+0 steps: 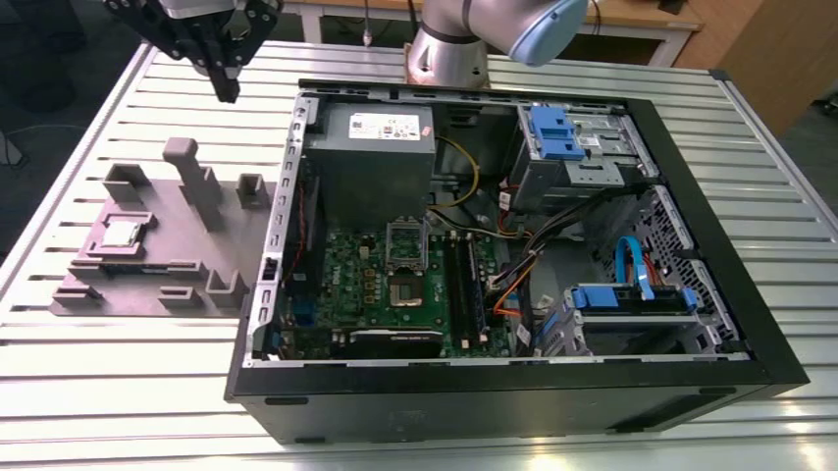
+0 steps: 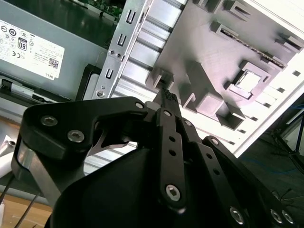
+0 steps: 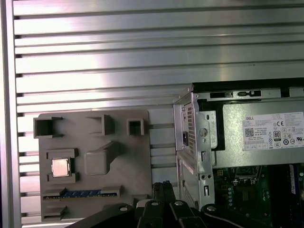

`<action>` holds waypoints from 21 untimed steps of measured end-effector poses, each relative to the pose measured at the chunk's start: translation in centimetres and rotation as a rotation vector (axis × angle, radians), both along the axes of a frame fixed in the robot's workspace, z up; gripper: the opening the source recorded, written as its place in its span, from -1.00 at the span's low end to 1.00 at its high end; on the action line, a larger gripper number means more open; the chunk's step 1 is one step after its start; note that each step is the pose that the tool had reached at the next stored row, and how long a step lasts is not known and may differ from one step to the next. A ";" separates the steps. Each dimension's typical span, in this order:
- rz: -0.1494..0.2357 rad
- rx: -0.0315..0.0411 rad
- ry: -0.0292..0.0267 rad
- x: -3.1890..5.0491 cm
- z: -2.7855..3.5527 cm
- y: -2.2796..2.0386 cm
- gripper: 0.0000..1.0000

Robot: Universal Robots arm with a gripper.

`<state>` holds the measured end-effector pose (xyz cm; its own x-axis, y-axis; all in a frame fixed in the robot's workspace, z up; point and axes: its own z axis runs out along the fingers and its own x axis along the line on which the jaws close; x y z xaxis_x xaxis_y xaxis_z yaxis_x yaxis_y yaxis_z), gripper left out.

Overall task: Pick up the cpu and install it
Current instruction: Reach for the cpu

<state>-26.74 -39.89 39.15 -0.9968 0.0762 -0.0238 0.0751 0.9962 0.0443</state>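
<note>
The cpu (image 1: pixel 125 233) is a small silvery square chip lying flat in a recess of the grey holder plate (image 1: pixel 171 257), at the exterior view's left of the open computer case (image 1: pixel 524 392). Both wrist views show the cpu (image 2: pixel 248 80) (image 3: pixel 60 167) seated in the holder plate (image 2: pixel 199 42) (image 3: pixel 128 161). My gripper (image 1: pixel 227 90) hangs above the table behind the holder, well apart from the chip. Its black fingers (image 2: pixel 166 97) (image 3: pixel 162 190) are pressed together with nothing between them. The motherboard's socket (image 1: pixel 404 287) lies inside the case.
Inside the case are a grey power supply (image 1: pixel 373 147), blue drive brackets (image 1: pixel 556 132), memory sticks (image 1: pixel 461 285) and loose cables (image 1: pixel 524 265). A tall post rises from the holder plate. The slatted metal table (image 1: pixel 118 373) stretches around the case.
</note>
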 end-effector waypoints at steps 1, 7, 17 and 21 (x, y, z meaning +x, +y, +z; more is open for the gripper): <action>0.000 0.0000 -0.0001 -0.08 0.00 0.00 -0.79; 0.000 0.0000 0.0000 -0.54 -0.01 0.00 -0.79; 0.000 0.0000 0.0000 -0.99 -0.02 0.00 -0.79; 0.000 0.0000 0.0000 -1.19 -0.02 0.00 -0.79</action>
<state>-27.94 -39.89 39.13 -0.9968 0.0762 -0.0238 0.0751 0.9962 0.0443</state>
